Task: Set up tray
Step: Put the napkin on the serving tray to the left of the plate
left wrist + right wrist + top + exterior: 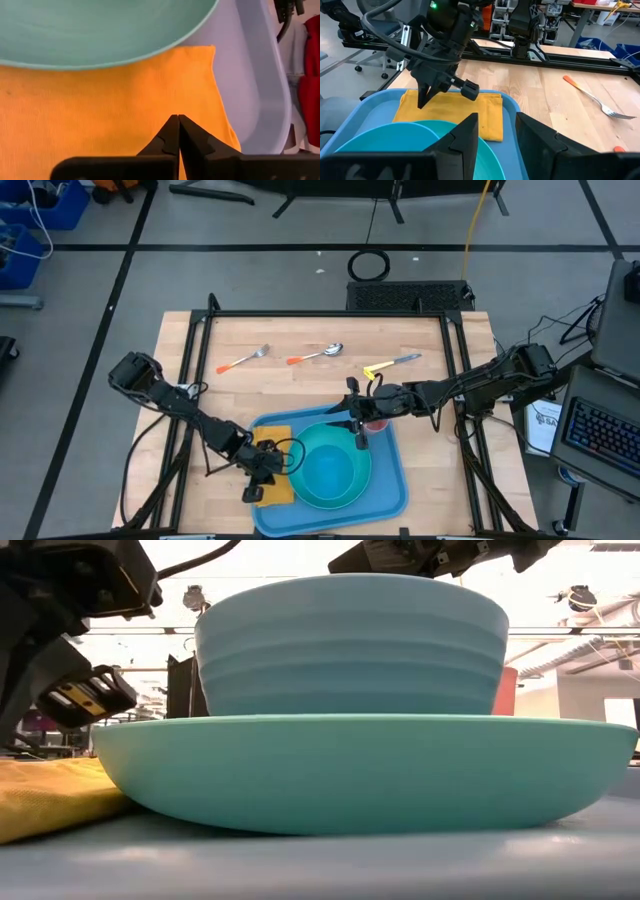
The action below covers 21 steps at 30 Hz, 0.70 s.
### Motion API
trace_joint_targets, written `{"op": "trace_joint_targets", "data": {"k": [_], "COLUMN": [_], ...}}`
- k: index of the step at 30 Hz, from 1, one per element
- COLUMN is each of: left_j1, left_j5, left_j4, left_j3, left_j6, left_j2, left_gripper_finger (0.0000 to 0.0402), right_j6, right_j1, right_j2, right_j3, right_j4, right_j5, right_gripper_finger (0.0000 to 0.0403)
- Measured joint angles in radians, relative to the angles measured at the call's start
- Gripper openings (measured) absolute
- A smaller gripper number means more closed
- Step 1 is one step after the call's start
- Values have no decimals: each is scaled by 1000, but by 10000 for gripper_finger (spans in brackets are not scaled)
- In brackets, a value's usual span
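On the table [300,330] beyond the tray lie a fork [243,360] with an orange handle, a spoon [317,354] with an orange handle and a knife [392,364] with a yellow handle, the fork and spoon well apart from both arms, the knife close to the right one. The blue tray [390,485] sits at the table's near edge, carrying a teal plate [350,775] with a teal bowl [350,645] in it and a yellow napkin [100,110] beside the plate, partly under its rim. The left gripper [178,131] hangs over the napkin with its fingers pressed together, holding nothing. The right gripper [497,131] hovers over the tray's far side above the plate, its fingers parted and empty; a red object [377,423] stands just beside it.
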Motion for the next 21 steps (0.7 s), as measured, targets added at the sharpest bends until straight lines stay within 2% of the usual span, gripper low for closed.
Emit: {"op": "trace_joint_targets", "data": {"k": [15, 21], "left_j1": [5, 16], "left_j5": [4, 41], "left_j4": [30, 59], "left_j3": [0, 1], "left_j6": [10, 14], "left_j2": [28, 60], "left_gripper_finger": [4, 3], "right_j6": [0, 0], "right_j1": [0, 0], "right_j2": [0, 0], "right_j3": [0, 0], "right_j4": [0, 4], "right_j5": [0, 0], "right_gripper_finger": [123, 123]}}
